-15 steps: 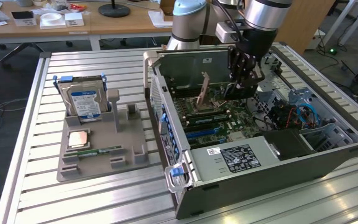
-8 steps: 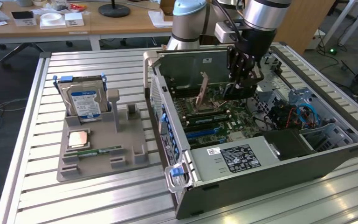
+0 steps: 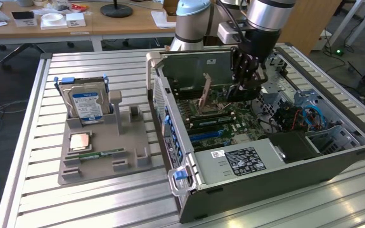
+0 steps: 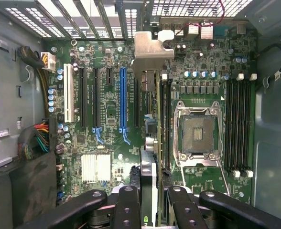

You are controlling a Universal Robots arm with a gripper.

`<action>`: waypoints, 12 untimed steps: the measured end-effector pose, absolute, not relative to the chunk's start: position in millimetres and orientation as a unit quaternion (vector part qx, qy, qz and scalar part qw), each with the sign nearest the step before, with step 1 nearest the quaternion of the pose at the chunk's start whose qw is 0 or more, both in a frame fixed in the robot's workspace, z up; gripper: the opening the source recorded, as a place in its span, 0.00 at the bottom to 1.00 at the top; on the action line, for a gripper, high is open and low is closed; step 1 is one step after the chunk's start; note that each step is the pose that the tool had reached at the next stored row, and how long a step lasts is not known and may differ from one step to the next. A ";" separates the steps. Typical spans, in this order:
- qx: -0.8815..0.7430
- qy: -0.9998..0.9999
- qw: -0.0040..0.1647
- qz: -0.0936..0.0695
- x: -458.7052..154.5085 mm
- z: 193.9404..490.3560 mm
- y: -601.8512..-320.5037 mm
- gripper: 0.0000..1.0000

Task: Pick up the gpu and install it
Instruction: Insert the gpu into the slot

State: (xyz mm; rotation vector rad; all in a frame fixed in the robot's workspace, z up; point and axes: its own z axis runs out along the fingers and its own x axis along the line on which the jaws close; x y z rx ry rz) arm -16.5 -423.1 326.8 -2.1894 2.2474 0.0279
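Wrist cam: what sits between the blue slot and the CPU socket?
The gpu, edge-on in the tool's grip, plus black memory slots; seen in the wrist view.

An open computer case [image 3: 265,190] lies on a slatted metal table [image 3: 106,204]. Inside the case, a green motherboard [image 4: 131,153] carries a CPU socket [image 4: 198,133], a long blue expansion slot [image 4: 123,98], a white slot [image 4: 69,93] and a finned heatsink [image 4: 96,168]. Beside the case, on the exterior view's left, a grey parts holder [image 3: 100,168] carries an upright hard drive [image 3: 86,105], a CPU chip [image 3: 80,141] and a green RAM stick [image 3: 100,155]. Beyond the case stand wooden desks [image 3: 125,23].
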 end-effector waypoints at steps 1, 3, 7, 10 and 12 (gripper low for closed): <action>-0.698 0.716 0.002 0.009 -16.6 326.8 -423.1 0.26; -0.698 0.716 0.002 0.009 -16.6 326.8 -423.1 0.26; -0.698 0.716 0.002 0.009 -16.6 326.8 -423.1 0.26; -0.698 0.716 0.002 0.009 -18.6 326.8 -423.1 0.26; -0.698 0.716 0.002 0.009 -20.1 326.8 -423.1 0.26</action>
